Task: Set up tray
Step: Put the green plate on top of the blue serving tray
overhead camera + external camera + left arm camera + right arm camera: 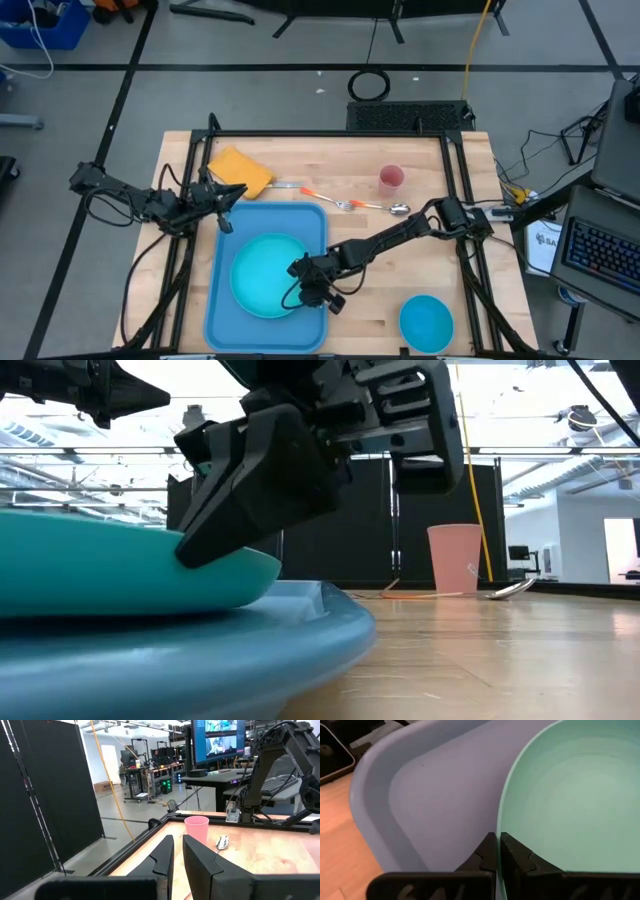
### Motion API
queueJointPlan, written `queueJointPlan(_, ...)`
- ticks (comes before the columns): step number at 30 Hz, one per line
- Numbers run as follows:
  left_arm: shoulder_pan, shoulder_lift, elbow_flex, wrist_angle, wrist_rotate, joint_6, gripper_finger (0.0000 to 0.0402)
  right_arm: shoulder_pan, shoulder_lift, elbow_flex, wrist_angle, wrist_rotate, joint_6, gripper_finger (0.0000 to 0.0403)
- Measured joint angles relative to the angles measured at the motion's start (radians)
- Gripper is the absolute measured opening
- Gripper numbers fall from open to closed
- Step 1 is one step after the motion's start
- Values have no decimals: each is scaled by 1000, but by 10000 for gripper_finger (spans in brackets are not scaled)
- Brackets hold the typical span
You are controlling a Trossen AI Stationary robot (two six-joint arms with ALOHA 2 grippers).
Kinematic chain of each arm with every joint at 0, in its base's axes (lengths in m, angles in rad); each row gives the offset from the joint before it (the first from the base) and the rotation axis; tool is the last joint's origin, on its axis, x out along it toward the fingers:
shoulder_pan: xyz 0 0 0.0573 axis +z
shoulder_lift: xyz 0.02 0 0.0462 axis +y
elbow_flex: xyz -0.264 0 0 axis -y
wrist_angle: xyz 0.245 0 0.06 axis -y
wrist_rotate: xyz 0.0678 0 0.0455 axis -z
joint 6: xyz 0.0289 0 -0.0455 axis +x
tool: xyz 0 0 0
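Smooth matt plastic tray (pixel 228 310), glossy turquoise plate (pixel 262 275), pale wood-grain surface (pixel 400 260), shiny metal spoon (pixel 385 208), matt pink cup (pixel 391 179)

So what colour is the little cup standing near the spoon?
The small plastic cup is pink. The low view shows it best, upright on the wooden table.

My tray (pixel 222 300), flat on the wooden table

It is a large light-blue rectangle with rounded corners and a raised rim, lying level toward the table's left front, long side running front to back. A round turquoise plate (pixel 262 278) sits inside it, near its middle.
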Motion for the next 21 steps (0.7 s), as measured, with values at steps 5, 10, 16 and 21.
queueJointPlan(5, 0, 0, 0, 0, 0, -2, 44, 0, 0, 0, 7, -1, 3, 0)
queueJointPlan(10, 0, 0, 0, -1, 0, -4, 44, 0, 0, 0, 25, -1, 3, 1)
queueJointPlan(16, 0, 0, 0, -1, 0, -7, 44, 0, 0, -1, 27, -1, 2, 3)
queueJointPlan(21, 0, 0, 0, -14, 0, -7, 44, 0, 0, -1, 28, -2, -5, 4)
